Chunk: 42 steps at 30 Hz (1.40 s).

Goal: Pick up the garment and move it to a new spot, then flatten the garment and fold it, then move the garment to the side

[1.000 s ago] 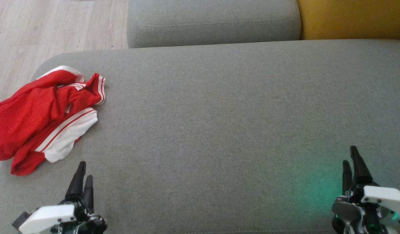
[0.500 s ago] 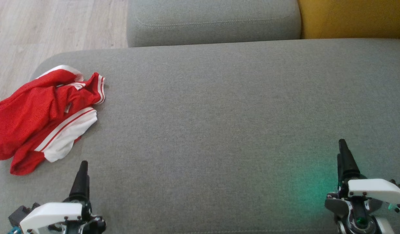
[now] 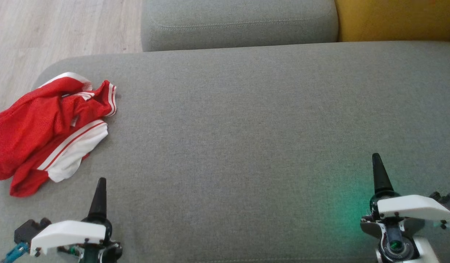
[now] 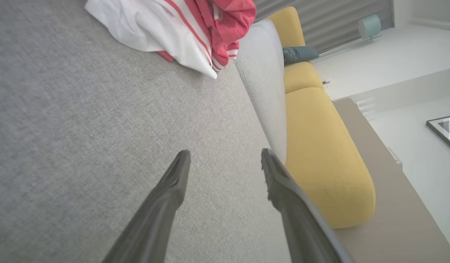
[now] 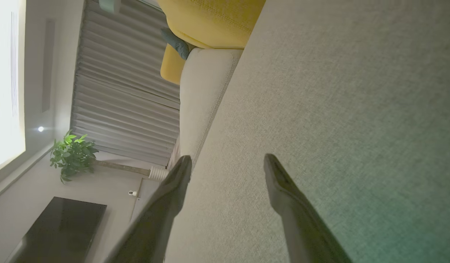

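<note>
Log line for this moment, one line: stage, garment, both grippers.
stage: pre-grasp | garment: crumpled, left end of grey cushion, untouched | left gripper: open, empty, short of garment | right gripper: open, empty, over bare cushion

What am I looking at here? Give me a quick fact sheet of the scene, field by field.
Garment: red and white, crumpled, at the seat's left end
Seat: grey sofa cushion, yellow cushion behind
Left gripper: jaws open, empty, near the garment, not touching
Right gripper: jaws open, empty, far right
Folding: not yet begun
</note>
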Available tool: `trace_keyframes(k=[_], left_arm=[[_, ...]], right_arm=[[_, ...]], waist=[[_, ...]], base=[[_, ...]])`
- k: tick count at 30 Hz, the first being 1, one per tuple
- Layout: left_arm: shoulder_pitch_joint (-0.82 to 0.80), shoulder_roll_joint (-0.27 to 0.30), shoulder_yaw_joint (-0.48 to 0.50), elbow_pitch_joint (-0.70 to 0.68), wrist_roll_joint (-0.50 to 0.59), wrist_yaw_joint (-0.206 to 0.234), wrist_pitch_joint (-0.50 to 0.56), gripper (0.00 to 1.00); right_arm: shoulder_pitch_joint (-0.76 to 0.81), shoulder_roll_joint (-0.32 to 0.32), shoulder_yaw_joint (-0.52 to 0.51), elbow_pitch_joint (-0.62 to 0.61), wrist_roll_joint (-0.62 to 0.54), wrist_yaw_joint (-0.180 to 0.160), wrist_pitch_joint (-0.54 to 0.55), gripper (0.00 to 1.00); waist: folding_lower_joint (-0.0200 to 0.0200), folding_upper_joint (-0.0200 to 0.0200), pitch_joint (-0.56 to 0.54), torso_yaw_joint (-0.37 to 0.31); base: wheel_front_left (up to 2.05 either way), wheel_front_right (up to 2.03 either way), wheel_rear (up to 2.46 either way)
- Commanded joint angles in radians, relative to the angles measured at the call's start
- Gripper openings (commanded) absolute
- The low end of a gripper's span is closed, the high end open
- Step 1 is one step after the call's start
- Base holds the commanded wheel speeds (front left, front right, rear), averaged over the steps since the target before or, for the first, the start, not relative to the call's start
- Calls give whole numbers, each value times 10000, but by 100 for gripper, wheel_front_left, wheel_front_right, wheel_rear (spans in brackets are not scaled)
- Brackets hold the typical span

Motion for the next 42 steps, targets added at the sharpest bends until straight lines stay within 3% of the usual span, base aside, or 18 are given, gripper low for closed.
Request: trace_keyframes(k=[1,20,42], left_arm=[[-587,151,95,-357,343,64,-113,100],[-654,237,-53,-320,2654,677,-669,100],[-506,306,-71,-743,5267,1006,-1283,100]], right_arm=[[-575,-71,122,-247,-357,24,-162,100],[-828,-34,461,-17,-2890,36,-722,100],[-1093,-39,829,-29,-5530,49,-1341,100]], waist=[[0,0,4,0],[0,0,10,-22],[0,0,34,-123]], base=[[0,0,0],[0,0,0],[0,0,0]])
